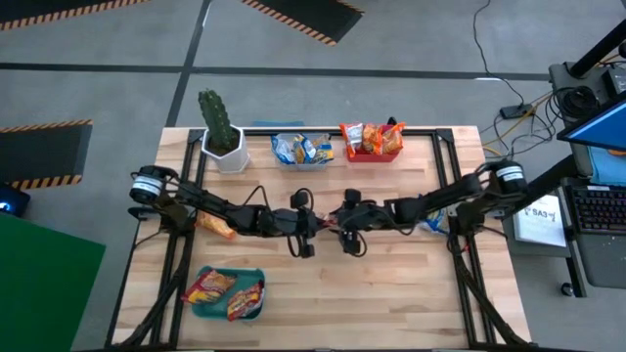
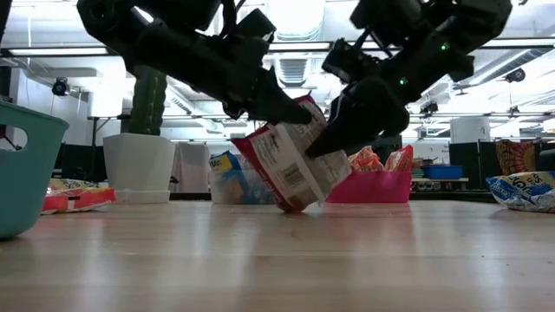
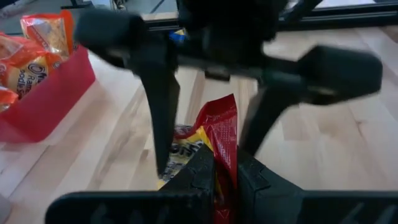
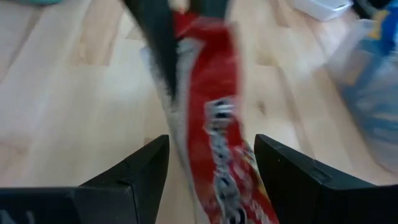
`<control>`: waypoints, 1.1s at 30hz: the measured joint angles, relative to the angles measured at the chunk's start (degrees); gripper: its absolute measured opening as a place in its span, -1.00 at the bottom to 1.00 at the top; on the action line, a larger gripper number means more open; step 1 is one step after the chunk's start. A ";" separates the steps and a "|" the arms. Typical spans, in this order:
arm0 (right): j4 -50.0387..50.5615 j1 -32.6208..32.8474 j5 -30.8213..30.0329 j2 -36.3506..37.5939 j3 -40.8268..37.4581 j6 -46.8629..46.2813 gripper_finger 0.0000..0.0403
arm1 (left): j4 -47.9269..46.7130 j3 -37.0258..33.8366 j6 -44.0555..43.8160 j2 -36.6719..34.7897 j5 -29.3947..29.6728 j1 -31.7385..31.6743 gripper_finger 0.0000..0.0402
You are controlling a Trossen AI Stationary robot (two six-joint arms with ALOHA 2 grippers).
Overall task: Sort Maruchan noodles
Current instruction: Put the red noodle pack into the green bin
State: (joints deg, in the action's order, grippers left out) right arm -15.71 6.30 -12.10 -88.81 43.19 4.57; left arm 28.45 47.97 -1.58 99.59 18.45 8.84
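At the table's middle, a red-and-yellow Maruchan noodle packet (image 2: 290,165) hangs tilted between my two grippers. My left gripper (image 3: 224,165) is shut on it, reaching in from the left (image 1: 319,225). My right gripper (image 4: 211,165) comes from the right (image 1: 342,221) and is open. Its fingers (image 3: 163,106) stand on either side of the packet (image 4: 214,124); no touch shows. More packets lie in three bins. Loose on the table are an orange one (image 1: 215,227) and a blue-white one (image 1: 433,225). My left gripper pinches the packet's upper edge (image 3: 226,146) between its two fingers. They slant downward from the table's left. The packet hangs tilted below them, and its lower corner (image 2: 295,206) is down at the tabletop; whether it rests there I cannot tell.
A teal bin (image 1: 228,311) with two red-yellow packets stands near left. At the far edge are a cactus in a white pot (image 1: 223,137), a clear bin (image 1: 301,149) of blue-white packets and a red bin (image 1: 372,154) of orange ones. Bare wood lies near right.
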 joint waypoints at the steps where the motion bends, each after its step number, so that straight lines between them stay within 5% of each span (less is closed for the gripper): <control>1: 0.18 -0.15 0.35 -0.80 0.49 0.47 0.12 | 0.04 0.06 0.00 0.00 0.00 0.01 -0.98; 7: 0.32 -0.36 0.57 -3.96 2.61 1.58 -0.09 | -0.15 0.06 0.00 0.00 -0.01 0.17 -0.96; 16: 0.80 -0.34 0.63 -4.53 3.07 1.55 -0.88 | -0.10 0.06 0.09 -0.12 0.01 0.17 -0.90; 33: 1.30 -0.16 0.75 -2.49 2.81 -3.54 -0.87 | -24.59 0.03 1.35 -19.59 0.21 0.62 -0.89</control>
State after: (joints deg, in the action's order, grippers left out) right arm -14.41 6.14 -11.35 -91.30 46.00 1.02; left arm 3.86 48.00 -0.24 80.00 18.66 9.46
